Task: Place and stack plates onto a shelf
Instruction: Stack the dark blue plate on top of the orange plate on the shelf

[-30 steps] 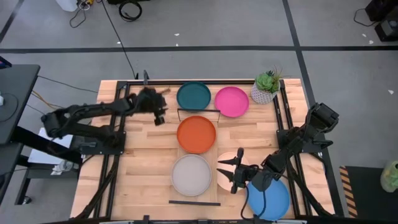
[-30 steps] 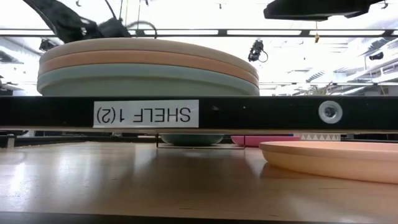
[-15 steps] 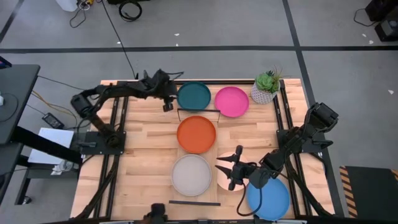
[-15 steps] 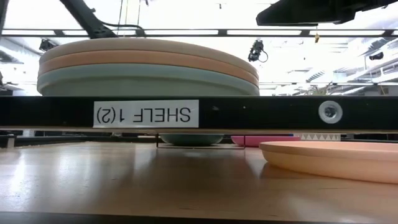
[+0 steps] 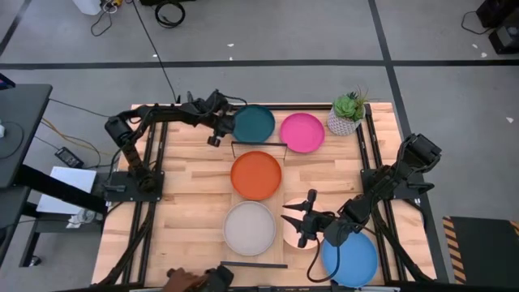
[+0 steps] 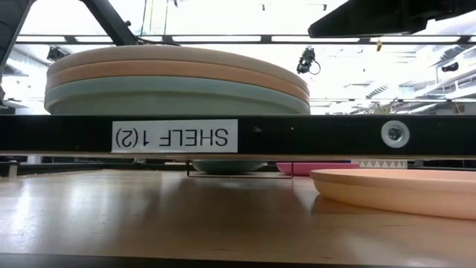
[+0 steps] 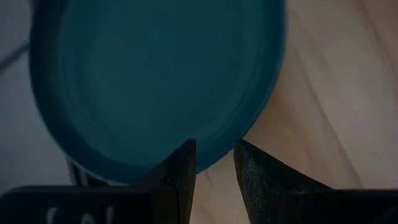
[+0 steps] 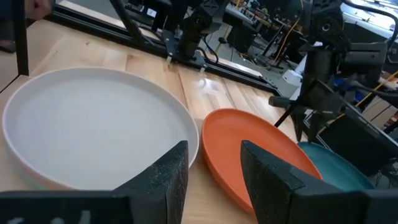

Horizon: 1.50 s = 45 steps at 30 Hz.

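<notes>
My left gripper (image 5: 229, 122) is open at the left rim of the dark teal plate (image 5: 254, 124), which lies flat at the far edge; in the left wrist view its fingers (image 7: 186, 163) stand over that rim (image 7: 214, 158). My right gripper (image 5: 294, 225) hovers open over the cream plate (image 5: 297, 237), pointing left at the pale grey plate (image 8: 87, 124). That grey plate (image 5: 250, 228) tops a stack of three (image 6: 175, 78) on the shelf plank (image 5: 276, 199). The orange plate (image 5: 256, 175) lies on the plank farther back. The magenta plate (image 5: 302, 132) and the bright blue plate (image 5: 357, 261) lie on the table. My left gripper comes pointing steeply down from the table's left at the teal plate's left rim (image 7: 214, 158), which shows in the gap between the fingertips. I cannot tell whether the fingers touch it. The plate lies flat on the table.
A small potted plant (image 5: 347, 113) stands at the far right corner beside the magenta plate. Black wire brackets (image 5: 259, 144) mark the shelf's far end and its near end (image 5: 253, 264). A person's hand (image 5: 185, 281) shows at the near edge. Bare wood lies on the left.
My left gripper has shifted a little right and toward the far edge and come down lower near the teal plate's left rim. A person's hand has come into view at the near edge.
</notes>
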Motion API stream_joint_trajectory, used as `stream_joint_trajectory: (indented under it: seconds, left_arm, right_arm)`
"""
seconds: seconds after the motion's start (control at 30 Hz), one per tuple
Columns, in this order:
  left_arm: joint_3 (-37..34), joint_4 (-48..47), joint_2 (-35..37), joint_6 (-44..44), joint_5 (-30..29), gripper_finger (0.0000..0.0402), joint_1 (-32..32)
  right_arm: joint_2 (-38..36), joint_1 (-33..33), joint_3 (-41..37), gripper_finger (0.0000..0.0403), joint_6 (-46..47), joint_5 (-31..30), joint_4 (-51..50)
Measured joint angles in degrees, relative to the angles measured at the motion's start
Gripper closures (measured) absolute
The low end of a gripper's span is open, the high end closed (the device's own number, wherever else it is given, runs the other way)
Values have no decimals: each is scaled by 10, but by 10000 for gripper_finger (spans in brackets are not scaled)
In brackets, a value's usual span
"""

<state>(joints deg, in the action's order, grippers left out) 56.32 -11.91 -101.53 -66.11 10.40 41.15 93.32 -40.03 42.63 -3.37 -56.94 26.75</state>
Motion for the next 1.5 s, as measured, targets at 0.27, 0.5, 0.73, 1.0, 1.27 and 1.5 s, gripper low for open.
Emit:
stream_joint_trajectory:
  seconds: [0.27, 0.5, 0.73, 1.0, 1.27, 1.5]
  left_arm:
    - [-2, -14, -1, -64, 9, 286, 0]
    - [-2, -13, -1, -133, -2, 286, 2]
    - [-2, -14, -1, -191, 0, 328, 0]
    - [-2, -9, -37, -209, -33, 381, -15]
    - [-1, -15, -28, -216, -64, 398, -32]
    - [-2, -27, 14, -206, -66, 399, -41]
  right_arm:
    - [0, 1, 0, 250, 20, 0, -8]
    - [0, 2, 0, 250, 24, 0, -8]
    - [0, 3, 0, 250, 32, 0, -8]
    - [0, 5, 0, 250, 39, 11, -8]
    - [0, 5, 0, 250, 38, 11, -8]
    - [0, 5, 0, 250, 38, 11, -8]
